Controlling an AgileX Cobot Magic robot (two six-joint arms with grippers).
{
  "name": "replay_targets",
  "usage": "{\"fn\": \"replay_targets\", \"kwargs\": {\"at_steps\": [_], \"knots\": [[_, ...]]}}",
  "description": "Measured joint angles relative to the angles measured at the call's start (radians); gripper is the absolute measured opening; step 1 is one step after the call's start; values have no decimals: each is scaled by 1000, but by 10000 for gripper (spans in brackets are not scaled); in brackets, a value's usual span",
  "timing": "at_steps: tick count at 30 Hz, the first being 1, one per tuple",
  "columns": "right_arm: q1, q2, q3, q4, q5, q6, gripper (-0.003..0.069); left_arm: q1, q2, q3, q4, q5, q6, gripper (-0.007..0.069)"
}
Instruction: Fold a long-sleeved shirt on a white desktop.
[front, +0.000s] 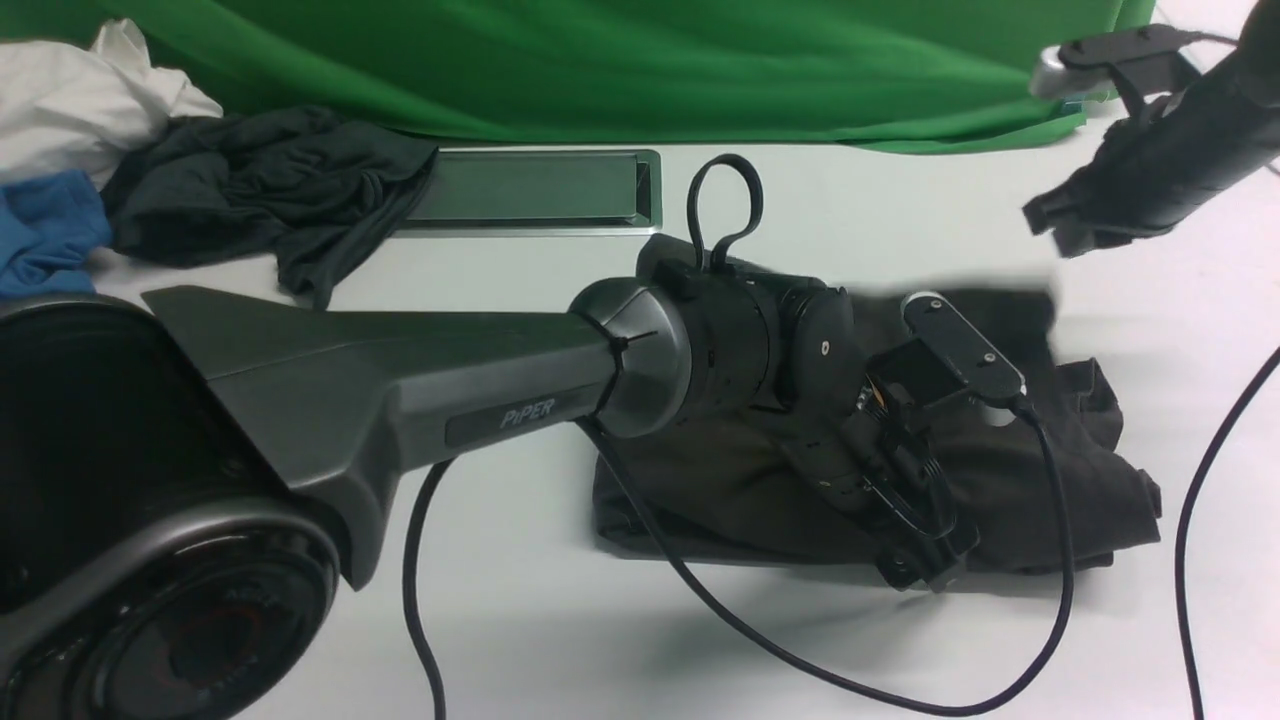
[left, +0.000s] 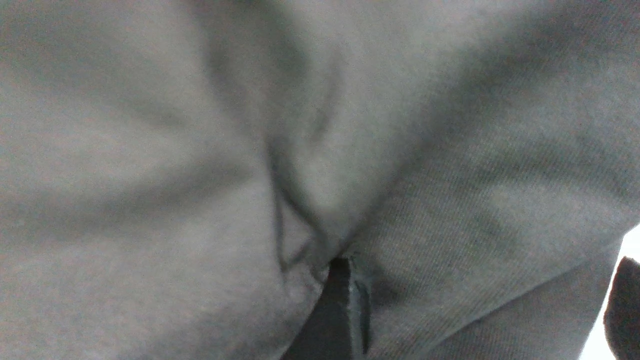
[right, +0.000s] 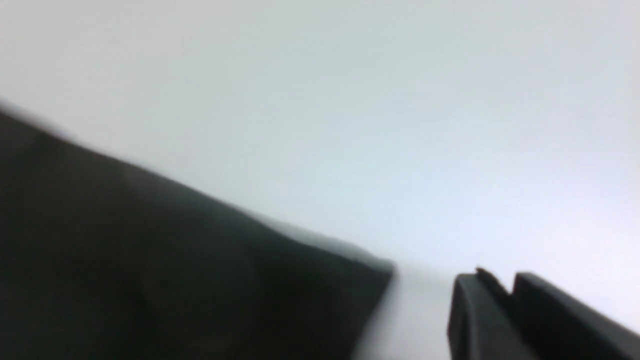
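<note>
The long-sleeved shirt (front: 1090, 470) lies as a dark, bunched bundle right of centre on the white desktop (front: 560, 620). Its lettering and label are hidden. My left gripper (front: 925, 565) is down on the shirt's near edge. In the left wrist view grey-brown knit (left: 200, 200) fills the frame, and the left gripper (left: 480, 290) is open, its two dark fingers (left: 335, 310) wide apart with cloth between them. My right gripper (front: 1045, 225) hangs raised off the shirt's far right corner. It is shut and empty (right: 495, 287), and beside it the shirt's blurred dark edge (right: 150, 250) lies on the white top.
A grey cable hatch (front: 530, 190) is set in the desktop at the back. A charcoal garment (front: 260, 180), a blue one (front: 45, 230) and white cloth (front: 90, 100) are piled at the back left. Green backdrop (front: 600, 60) hangs behind. Black cables (front: 1190, 500) trail over the near right.
</note>
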Motion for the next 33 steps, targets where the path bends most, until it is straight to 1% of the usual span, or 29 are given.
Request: {"fn": "replay_targets", "kwargs": {"at_steps": [1,4,5,8,10,12,13,14,15,17,18,19,20,21,22,23,25,27,28,30,33], "knots": [[-1,0,0,-6,-2,8,111,0,0,0,0,0,0,654],[-4,-17,0,-89,-5,85,197,0,-22,0,-1,35,0,650],[-4,-30,0,-100,-3,105,220,0,-34,1,-2,47,-1,649],[-1,-100,0,-98,9,142,256,0,-96,4,-2,67,-23,646],[7,-143,0,-81,26,151,263,1,-139,4,8,73,-53,644],[32,-232,9,-34,65,154,261,23,-245,4,57,105,-161,634],[35,-239,9,-30,66,154,261,26,-254,4,57,108,-171,633],[42,-260,22,-19,66,154,255,41,-278,4,80,120,-215,631],[63,-309,58,0,66,154,233,75,-340,4,125,157,-294,617],[100,-376,128,18,66,146,183,139,-398,4,171,205,-372,587],[126,-412,199,31,63,144,123,200,-426,4,182,237,-403,559],[149,-439,256,43,59,139,81,239,-442,4,179,264,-419,534],[168,-456,293,53,48,136,63,277,-450,8,167,282,-421,496],[192,-474,369,63,29,130,39,335,-457,19,127,301,-412,451],[210,-483,421,67,8,128,30,363,-457,32,91,309,-400,409],[235,-489,486,70,-32,128,22,415,-458,61,42,315,-369,341],[257,-480,614,74,-100,142,18,478,-454,120,-59,312,-320,230],[261,-446,725,70,-174,164,16,531,-447,202,-133,286,-265,102],[254,-426,768,69,-196,175,16,548,-446,236,-154,272,-245,63],[239,-400,820,71,-225,187,16,569,-443,282,-173,246,-225,29],[221,-400,829,83,-247,208,16,583,-441,329,-184,218,-215,15]]}}
